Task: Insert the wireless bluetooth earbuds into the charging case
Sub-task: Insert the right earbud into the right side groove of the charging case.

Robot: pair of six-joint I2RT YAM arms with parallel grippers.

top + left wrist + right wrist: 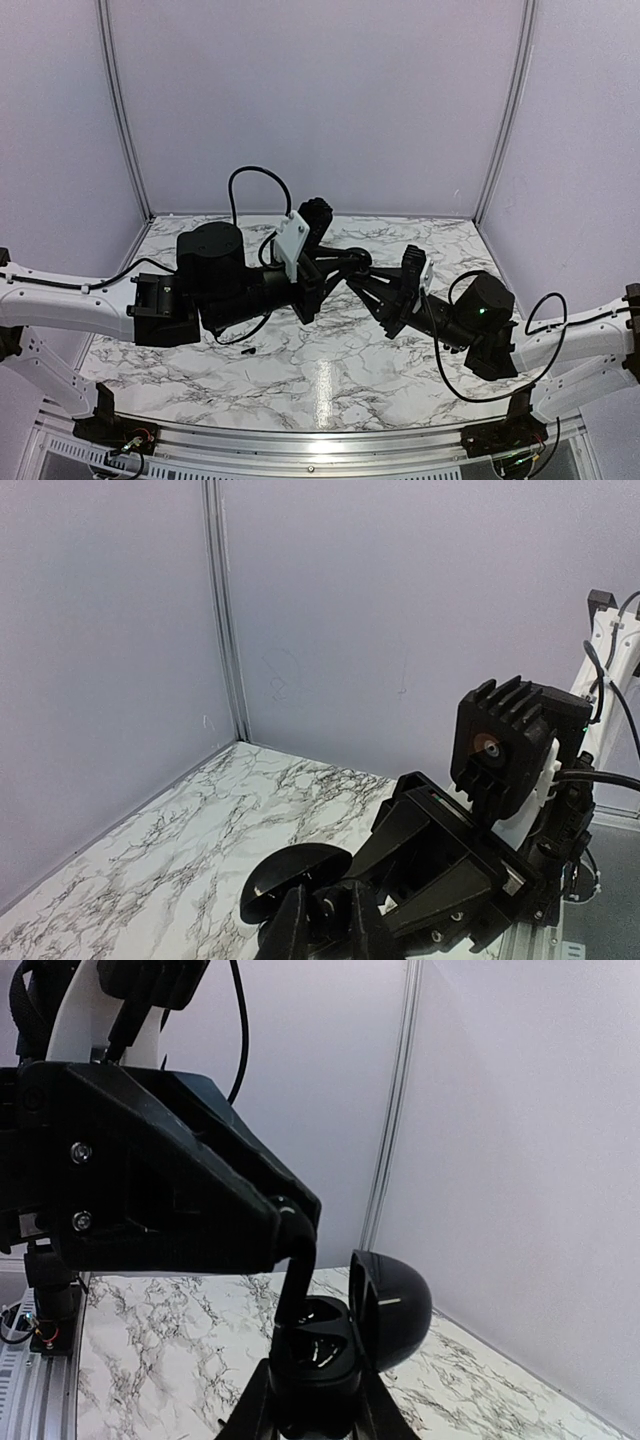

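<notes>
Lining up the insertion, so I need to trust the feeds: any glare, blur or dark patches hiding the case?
Top external: a glare streak on the marble table, and the centre is one black mass without detail. Right wrist: the charging case is sharp, with a highlight on its open lid, and its inside shows, with glints on the wells. Left wrist: the foreground is black on black, cropped by the bottom edge.

Charging case (320, 1355): glossy black, rounded, lid hinged open, upright in right gripper (312, 1410). One tiny black earbud (247, 351) on marble table (330, 385), well apart.
</notes>
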